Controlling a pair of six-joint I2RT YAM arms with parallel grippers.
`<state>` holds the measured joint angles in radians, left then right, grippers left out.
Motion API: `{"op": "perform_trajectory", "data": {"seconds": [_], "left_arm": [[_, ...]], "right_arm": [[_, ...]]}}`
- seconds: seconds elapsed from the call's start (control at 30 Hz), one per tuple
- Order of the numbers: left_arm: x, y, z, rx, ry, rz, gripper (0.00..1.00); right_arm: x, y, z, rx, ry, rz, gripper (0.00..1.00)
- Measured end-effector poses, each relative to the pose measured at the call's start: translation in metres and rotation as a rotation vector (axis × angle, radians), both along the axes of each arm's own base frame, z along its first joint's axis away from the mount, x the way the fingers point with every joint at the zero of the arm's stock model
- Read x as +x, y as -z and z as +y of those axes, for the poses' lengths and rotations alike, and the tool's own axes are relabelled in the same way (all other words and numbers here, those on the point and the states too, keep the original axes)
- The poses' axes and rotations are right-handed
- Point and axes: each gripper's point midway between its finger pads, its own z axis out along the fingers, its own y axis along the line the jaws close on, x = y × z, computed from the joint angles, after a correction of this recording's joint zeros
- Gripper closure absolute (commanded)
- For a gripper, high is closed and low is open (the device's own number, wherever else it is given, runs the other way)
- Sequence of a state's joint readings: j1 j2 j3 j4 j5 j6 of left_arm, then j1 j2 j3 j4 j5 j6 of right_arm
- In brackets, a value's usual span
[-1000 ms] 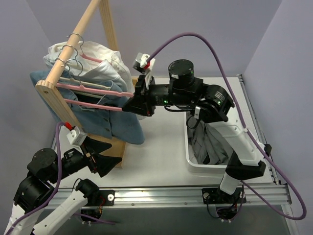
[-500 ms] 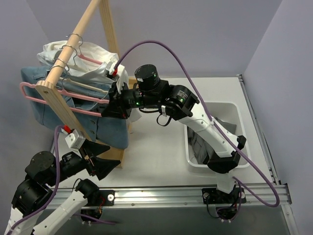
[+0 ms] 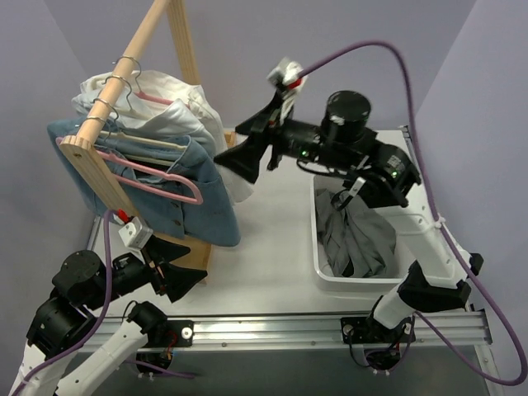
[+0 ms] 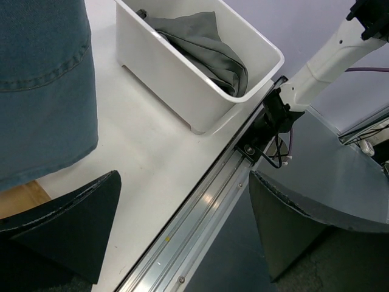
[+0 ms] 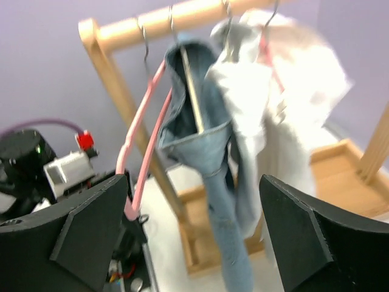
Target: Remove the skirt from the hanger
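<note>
The dark grey skirt (image 3: 355, 235) lies crumpled in the white bin (image 3: 412, 223); the left wrist view shows the skirt (image 4: 203, 42) in that bin (image 4: 182, 91) too. The bare pink hanger (image 3: 157, 172) hangs near the front end of the wooden rail (image 3: 115, 99). In the right wrist view the hanger (image 5: 144, 125) is left of centre. My right gripper (image 3: 239, 144) is open and empty, a short way right of the hanger; its gripper (image 5: 194, 225) faces the rack. My left gripper (image 3: 194, 260) is open and empty, low by the rack's foot.
A light blue denim garment (image 3: 190, 198) and a white shirt (image 3: 177, 107) hang on other hangers on the rail. The rack's wooden base (image 5: 206, 243) stands on the table. A metal rail (image 4: 200, 213) runs along the table's near edge. Purple walls surround the table.
My right gripper has opened, let go of the pink hanger and drawn back to the right. The hanger and the hanging clothes have swung back. The left arm has barely moved.
</note>
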<state>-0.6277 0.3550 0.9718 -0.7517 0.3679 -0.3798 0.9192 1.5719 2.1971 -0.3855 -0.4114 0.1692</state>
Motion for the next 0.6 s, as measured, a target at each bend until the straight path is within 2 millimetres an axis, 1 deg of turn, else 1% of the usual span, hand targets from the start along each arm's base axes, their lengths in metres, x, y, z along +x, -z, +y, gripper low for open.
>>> {"op": "perform_trajectory", "data": {"seconds": [0.07,0.13,0.17,0.23,0.3,0.37,0.47,0.53,0.6], "left_arm": [[0.000,0.001,-0.001,0.002,0.004,0.004,0.05],[0.001,0.001,-0.002,0.004,0.006,0.006,0.05],[0.001,0.001,-0.002,0.004,0.008,0.007,0.05],[0.001,0.000,-0.002,0.003,0.008,0.007,0.05],[0.000,0.000,-0.002,0.003,0.010,0.006,0.05],[0.000,0.000,-0.002,0.005,0.011,0.002,0.05],[0.000,-0.002,-0.001,0.008,0.013,-0.013,0.05],[-0.001,-0.004,-0.001,0.010,0.014,-0.022,0.05],[-0.001,-0.005,0.000,0.010,0.016,-0.027,0.05]], "right_arm": [[0.008,-0.023,-0.013,0.058,0.031,-0.033,0.18],[0.010,-0.035,-0.014,0.088,0.028,-0.053,0.20],[0.012,-0.039,-0.012,0.097,0.021,-0.061,0.23],[0.017,-0.036,-0.002,0.097,-0.001,-0.061,0.25],[0.027,-0.023,0.012,0.076,-0.015,-0.042,0.26],[0.037,0.001,0.031,0.036,-0.043,-0.003,0.28],[0.050,0.033,0.053,-0.015,-0.071,0.057,0.28],[0.056,0.050,0.063,-0.040,-0.083,0.084,0.30],[0.058,0.061,0.070,-0.057,-0.100,0.104,0.32]]}}
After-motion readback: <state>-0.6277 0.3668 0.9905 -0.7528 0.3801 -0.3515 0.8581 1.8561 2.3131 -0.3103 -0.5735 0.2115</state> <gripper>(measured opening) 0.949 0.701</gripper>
